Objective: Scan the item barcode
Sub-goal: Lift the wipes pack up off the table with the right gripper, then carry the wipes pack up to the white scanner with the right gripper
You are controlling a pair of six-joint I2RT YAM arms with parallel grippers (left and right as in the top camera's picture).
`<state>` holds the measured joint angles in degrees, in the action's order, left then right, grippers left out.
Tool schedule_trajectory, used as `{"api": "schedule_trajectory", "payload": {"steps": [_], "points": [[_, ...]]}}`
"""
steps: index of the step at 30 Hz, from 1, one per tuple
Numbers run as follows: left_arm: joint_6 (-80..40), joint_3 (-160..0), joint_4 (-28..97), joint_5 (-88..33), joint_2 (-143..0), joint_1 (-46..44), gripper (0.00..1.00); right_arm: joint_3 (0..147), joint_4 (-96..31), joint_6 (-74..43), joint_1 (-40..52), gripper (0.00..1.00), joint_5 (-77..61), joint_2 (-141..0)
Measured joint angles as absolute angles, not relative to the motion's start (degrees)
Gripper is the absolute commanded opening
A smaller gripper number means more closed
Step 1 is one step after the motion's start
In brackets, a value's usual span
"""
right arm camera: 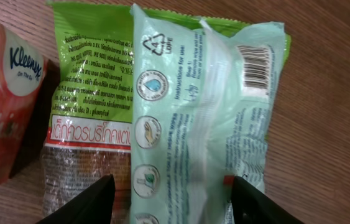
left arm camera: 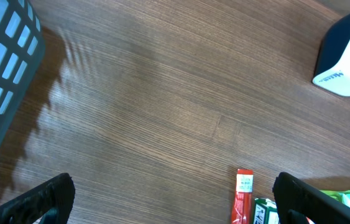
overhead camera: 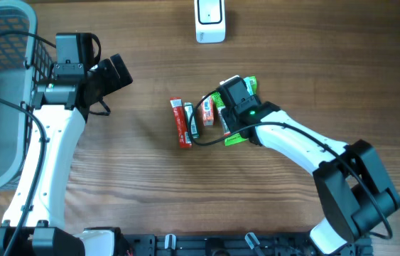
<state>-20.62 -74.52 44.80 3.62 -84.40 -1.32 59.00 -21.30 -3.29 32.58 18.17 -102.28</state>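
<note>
the right end effector [right arm camera: 171, 202], jaws apart, is straddling the pale green plastic wipes packet [right arm camera: 206, 112], well short of the white boxy scanner [overhead camera: 210, 20], and is risking pinching the bright green snack bag [right arm camera: 91, 81] touching it.

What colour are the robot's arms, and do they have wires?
Both arms are white tubes with chunky black joints. The left arm and right arm each trail thin black cables. The fingers are black, and a tiny green light glows on the right wrist.
</note>
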Motion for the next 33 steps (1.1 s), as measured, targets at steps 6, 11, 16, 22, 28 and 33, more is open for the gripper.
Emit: {"api": "schedule_trajectory", "payload": {"steps": [6,11,16,22,28,33], "points": [[-20.62,-74.52,44.77,3.62,-84.40,-1.32,1.00,59.00,-20.86,-3.29,32.58,0.59,18.68,-103.96],[-20.62,-74.54,44.80,3.62,-84.40,-1.32,1.00,59.02,-20.62,-3.25,32.51,0.25,20.23,-104.55],[-20.62,-74.52,44.80,3.62,-84.40,-1.32,1.00,59.13,-20.49,-2.92,32.34,0.11,21.19,-104.36],[-20.62,-74.52,44.80,3.62,-84.40,-1.32,1.00,59.09,-22.17,-2.90,32.34,0.10,19.42,-101.41],[-20.62,-74.54,44.80,3.62,-84.40,-1.32,1.00,59.05,-26.61,-2.90,32.38,0.05,15.97,-85.41],[-20.62,-74.54,44.77,3.62,-84.40,-1.32,1.00,59.18,-29.02,-4.75,32.23,0.04,9.45,-70.30]]}}
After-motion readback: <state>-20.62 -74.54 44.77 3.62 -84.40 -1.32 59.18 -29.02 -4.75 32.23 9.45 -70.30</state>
